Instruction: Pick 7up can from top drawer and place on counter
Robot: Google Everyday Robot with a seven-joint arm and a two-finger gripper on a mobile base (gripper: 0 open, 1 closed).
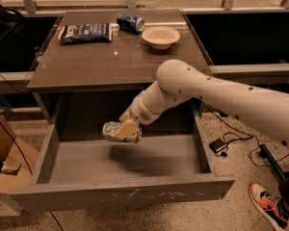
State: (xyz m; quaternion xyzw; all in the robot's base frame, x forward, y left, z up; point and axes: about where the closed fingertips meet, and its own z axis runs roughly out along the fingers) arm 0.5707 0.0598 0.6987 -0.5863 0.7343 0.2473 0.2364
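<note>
Counter (101, 64) is showing a glossy dark brown top, standing against a railed glass partition; speckled floor (231, 129) is running under and around it. On the counter's far edge a blue chip bag (85, 32), a dark blue can (130, 21) lying on its side, and a pale bowl (160, 36) are sitting in a row. Top drawer (125, 194) is standing pulled out below, grey, front panel scratched. A cardboard box (5, 162) is leaning at the left; a cable with a black adapter (217, 146) is trailing on the floor at the right, and an orange shoe (267, 203) is getting cut off by the corner.

White arm is reaching in from the right, its base out of frame. Gripper (127, 129) is hanging over the back of the drawer, fingers mostly merging with the can, pinching the 7up can (114, 130). Can is hovering clear of the drawer floor, a blurred shadow under it. Its dented body is lying roughly level, long axis running left to right, free end pointing left; markings too soft to read
</note>
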